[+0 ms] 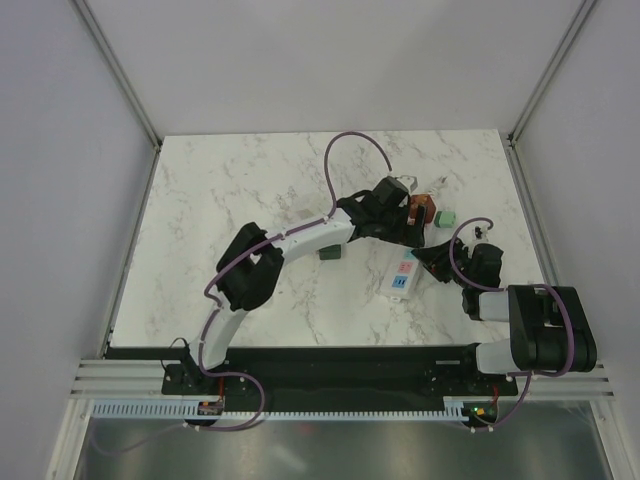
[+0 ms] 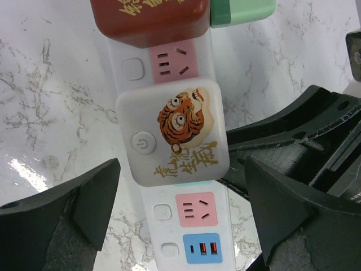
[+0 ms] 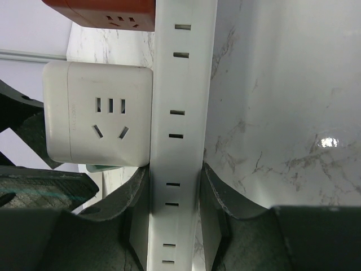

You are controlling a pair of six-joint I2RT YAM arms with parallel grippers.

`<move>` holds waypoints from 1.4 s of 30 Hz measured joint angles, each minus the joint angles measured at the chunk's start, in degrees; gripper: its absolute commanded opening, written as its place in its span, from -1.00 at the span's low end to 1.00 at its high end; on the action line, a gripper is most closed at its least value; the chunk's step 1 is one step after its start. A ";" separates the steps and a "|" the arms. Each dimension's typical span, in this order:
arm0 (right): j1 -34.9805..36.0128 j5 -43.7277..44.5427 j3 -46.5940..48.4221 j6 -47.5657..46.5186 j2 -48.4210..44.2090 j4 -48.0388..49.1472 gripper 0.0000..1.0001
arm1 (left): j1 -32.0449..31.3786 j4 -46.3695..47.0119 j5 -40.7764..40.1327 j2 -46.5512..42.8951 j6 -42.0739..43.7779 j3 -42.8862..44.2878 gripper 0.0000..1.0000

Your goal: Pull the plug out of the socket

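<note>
Straddling white plug [image 2: 174, 135], left gripper [image 2: 180, 169] is spread, empty, nearer arm; right gripper [image 3: 175, 189] clamps socket [image 3: 185, 84], whose long axis runs crosswise to left's closing line.

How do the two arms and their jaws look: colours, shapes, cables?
The left arm and right arm both have white links and bulky black joints. A thin purple cable runs along each in loose loops. The jaws are black and wedge-shaped, with rough matte inner faces.
</note>
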 measured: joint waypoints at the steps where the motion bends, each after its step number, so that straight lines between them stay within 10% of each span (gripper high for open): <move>1: 0.00 -0.02 0.00 0.00 0.02 0.02 -1.00 | -0.20 0.02 -0.48 0.00 0.00 0.02 0.93; 7: 0.00 -0.15 0.00 0.00 0.28 0.39 -1.00 | -0.61 -0.07 -0.11 2.69 -0.11 3.04 0.59; 14: -0.39 0.61 -0.15 0.35 0.33 0.33 -1.00 | 0.09 -1.92 2.82 6.54 -0.55 8.20 -0.96; 22: -0.20 2.58 -0.20 -0.02 -2.43 -3.06 -1.00 | -0.48 -2.19 1.95 6.58 -0.04 8.50 -0.96; 30: 0.17 4.96 -0.44 -0.76 -3.98 -2.45 -1.00 | 4.28 20.83 15.28 2.86 -8.46 -7.87 -0.96; 38: -0.15 2.58 -1.03 -0.42 -2.56 -1.57 -1.00 | -5.42 3.85 -12.24 2.54 4.87 2.36 -0.95; 42: 0.11 1.81 -1.22 -0.66 -2.51 -3.30 -1.00 | -3.93 6.14 -8.96 1.07 3.10 -1.70 -0.96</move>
